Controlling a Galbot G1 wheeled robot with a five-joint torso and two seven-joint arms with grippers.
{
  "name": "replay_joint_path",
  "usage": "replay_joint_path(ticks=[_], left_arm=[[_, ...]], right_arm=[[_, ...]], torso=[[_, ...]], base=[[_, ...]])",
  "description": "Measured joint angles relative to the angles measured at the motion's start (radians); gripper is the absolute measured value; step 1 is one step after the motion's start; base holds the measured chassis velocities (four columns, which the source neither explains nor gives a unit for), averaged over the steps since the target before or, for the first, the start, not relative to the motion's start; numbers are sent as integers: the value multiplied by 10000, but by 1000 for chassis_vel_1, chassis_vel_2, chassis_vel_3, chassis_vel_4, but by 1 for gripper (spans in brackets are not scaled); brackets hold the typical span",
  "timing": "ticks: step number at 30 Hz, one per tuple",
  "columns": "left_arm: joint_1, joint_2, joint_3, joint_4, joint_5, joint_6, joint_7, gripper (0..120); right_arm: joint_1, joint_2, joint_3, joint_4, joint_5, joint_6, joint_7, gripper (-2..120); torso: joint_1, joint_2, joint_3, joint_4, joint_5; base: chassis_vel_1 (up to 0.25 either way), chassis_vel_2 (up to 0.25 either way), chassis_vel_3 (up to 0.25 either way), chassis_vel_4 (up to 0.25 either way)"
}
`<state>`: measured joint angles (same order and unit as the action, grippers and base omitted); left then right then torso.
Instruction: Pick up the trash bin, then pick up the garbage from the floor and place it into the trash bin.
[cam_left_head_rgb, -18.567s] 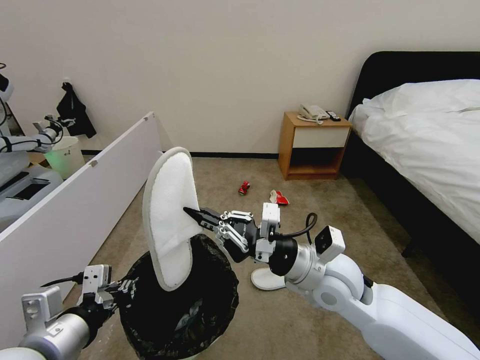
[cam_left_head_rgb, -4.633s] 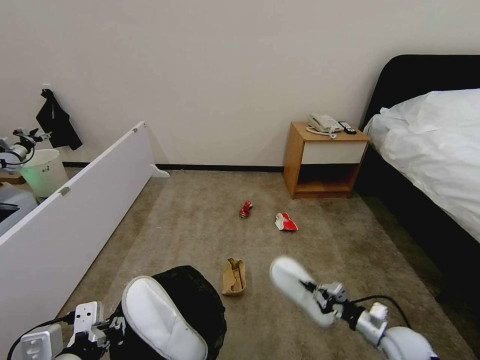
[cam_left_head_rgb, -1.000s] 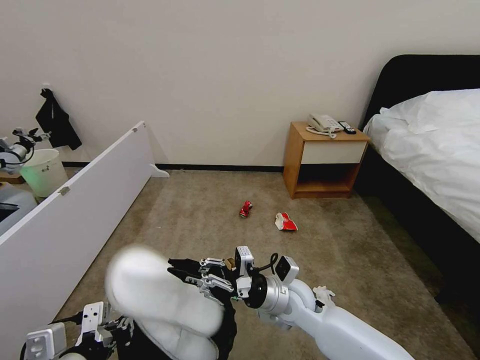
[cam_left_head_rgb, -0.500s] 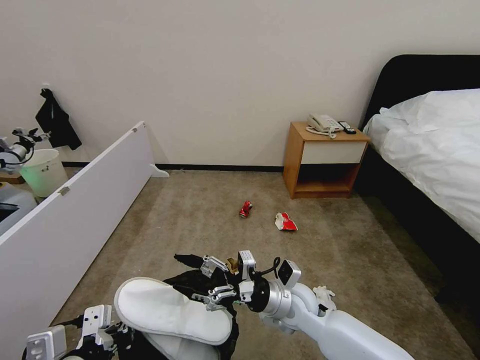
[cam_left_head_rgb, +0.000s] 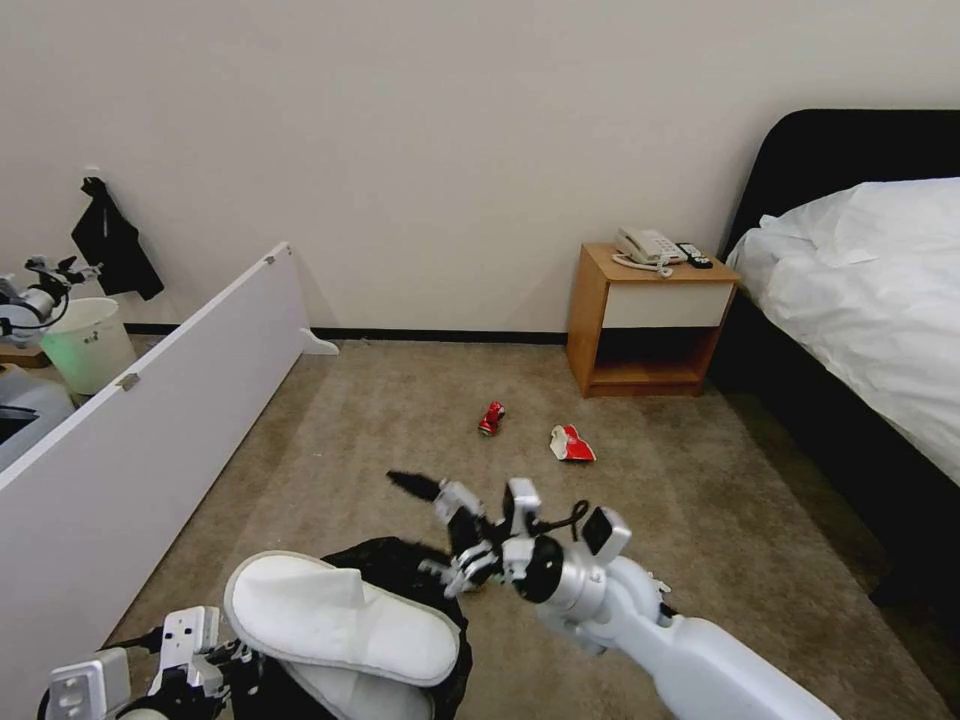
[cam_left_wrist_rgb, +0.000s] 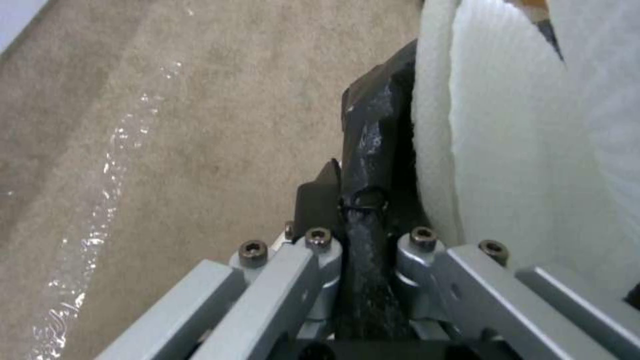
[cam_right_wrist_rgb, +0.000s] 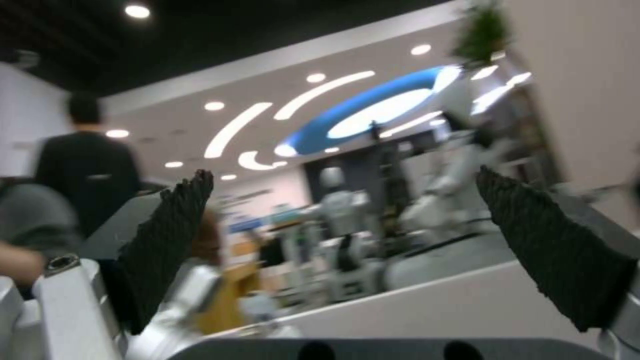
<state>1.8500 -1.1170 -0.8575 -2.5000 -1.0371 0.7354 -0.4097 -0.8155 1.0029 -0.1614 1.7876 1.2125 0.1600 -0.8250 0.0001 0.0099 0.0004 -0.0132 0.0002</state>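
Observation:
The trash bin (cam_left_head_rgb: 398, 562), lined with a black bag, stands at the bottom left of the head view. Two white slippers lie stacked across its mouth, the upper slipper (cam_left_head_rgb: 340, 620) flat on the lower slipper (cam_left_head_rgb: 375, 698). My left gripper (cam_left_head_rgb: 232, 658) is shut on the bin's bag-covered rim (cam_left_wrist_rgb: 365, 165), with a slipper (cam_left_wrist_rgb: 507, 150) just beside it. My right gripper (cam_left_head_rgb: 422, 528) hangs open and empty above the bin's far side, its pads (cam_right_wrist_rgb: 167, 235) spread wide. On the carpet farther off lie a crushed red can (cam_left_head_rgb: 490, 418) and a red-and-white wrapper (cam_left_head_rgb: 571, 444).
A long white panel (cam_left_head_rgb: 150, 420) runs along the left. A wooden nightstand (cam_left_head_rgb: 650, 320) stands against the far wall and a bed (cam_left_head_rgb: 870, 300) lies to the right. A white bucket (cam_left_head_rgb: 90, 345) sits behind the panel. Open carpet (cam_left_head_rgb: 400, 420) lies ahead.
My right gripper let go of the second slipper, which now lies on top of the first across the bin. The gripper has opened and moved away from the bin.

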Motion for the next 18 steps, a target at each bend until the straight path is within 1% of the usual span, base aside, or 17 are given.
replay_joint_path(ticks=[1, 2, 3, 4, 5, 7, 8, 11, 12, 14, 15, 17, 18], left_arm=[[-43, -8, -7, 0, 29, 0, 2, 4], [-43, -8, -7, 0, 29, 0, 2, 4], [-67, -9, -7, 0, 36, 0, 3, 4], [-125, -8, -5, 0, 60, 1, 4, 4], [-125, -8, -5, 0, 60, 1, 4, 4], [-238, -10, 0, 0, 81, 0, 7, 4], [-238, -10, 0, 0, 81, 0, 7, 4], [-333, -7, -16, 0, 171, 0, 11, 4], [-333, -7, -16, 0, 171, 0, 11, 4], [-428, 9, -9, 0, 277, 0, 33, 4], [-428, 9, -9, 0, 277, 0, 33, 4], [-536, -10, 5, 0, 314, 0, 46, 4], [-536, -10, 5, 0, 314, 0, 46, 4]], right_arm=[[-430, -146, 669, 123, -138, -18, 268, 100], [-430, -146, 669, 123, -138, -18, 268, 100], [-671, -231, 1046, 193, -227, -32, 428, 100], [-1153, -414, 1776, 326, -493, -39, 735, 100], [-1153, -414, 1776, 326, -493, -39, 735, 100], [-1975, -713, 2886, 544, -1132, -39, 1171, 100], [-1975, -713, 2886, 544, -1132, -39, 1171, 100], [-3356, -1029, 4484, 865, -1960, -31, 1943, 100], [-3356, -1029, 4484, 865, -1960, -31, 1943, 100], [-4392, -1154, 5636, 1017, -2567, -84, 2607, 100], [-4392, -1154, 5636, 1017, -2567, -84, 2607, 100], [-5426, -1121, 6720, 1178, -3306, -191, 3686, 100], [-5426, -1121, 6720, 1178, -3306, -191, 3686, 100]], torso=[[0, 0, 0, -1, -1], [0, 0, 0, -1, -1], [0, 0, 0, -1, -1], [0, 0, 0, -4, 0], [0, 0, 0, -4, 0], [0, 0, 0, -2, 1], [0, 0, 0, -2, 1], [0, 0, 0, 0, 1], [0, 0, 0, 0, 1], [0, 0, -1, -1, 0], [0, 0, -1, -1, 0], [0, 0, -1, -3, 0], [0, 0, -1, -3, 0]], base=[[0, 0, 0, 0], [0, 0, 0, 0], [0, 0, 0, 0], [0, 0, 0, 0], [0, 0, 0, 0], [0, 0, 0, 0], [0, 0, 0, 0], [0, 0, 0, 0], [0, 0, 0, 0], [0, 0, 0, 0], [0, 0, 0, 0], [0, 0, 0, 0], [0, 0, 0, 0]])
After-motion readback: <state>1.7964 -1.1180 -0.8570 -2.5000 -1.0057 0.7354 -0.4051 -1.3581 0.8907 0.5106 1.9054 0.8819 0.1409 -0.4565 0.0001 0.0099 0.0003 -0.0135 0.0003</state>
